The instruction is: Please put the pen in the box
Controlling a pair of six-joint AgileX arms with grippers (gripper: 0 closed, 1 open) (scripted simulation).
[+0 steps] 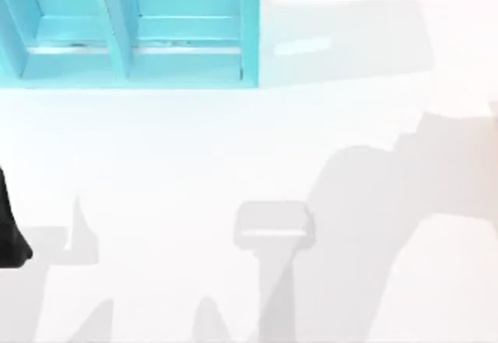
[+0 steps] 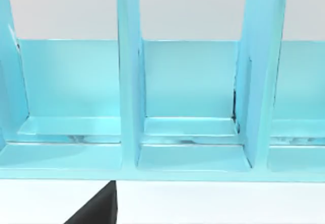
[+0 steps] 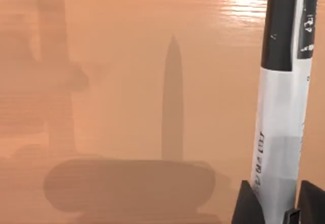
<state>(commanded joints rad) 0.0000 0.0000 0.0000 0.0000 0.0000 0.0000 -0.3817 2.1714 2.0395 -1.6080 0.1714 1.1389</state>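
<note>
The pen [image 3: 282, 122], black with a white-grey labelled band, stands upright above the table in the right wrist view. My right gripper [image 3: 277, 206] is shut on its lower end, a black finger on each side. The box [image 1: 249, 32] is turquoise, with thick walls and dividers, and sits at the table's far left in the top view. It is close ahead in the left wrist view, where the box [image 2: 129, 82] shows three open compartments. My left arm [image 1: 12, 230] is at the left edge, and a black part of my left gripper [image 2: 96, 211] sits in front of the box.
The pale table top [image 1: 233, 148] runs from the box to the near edge, crossed by grey shadows of the arms. In the right wrist view, the pen's shadow [image 3: 172, 102] falls on the wood-toned table surface.
</note>
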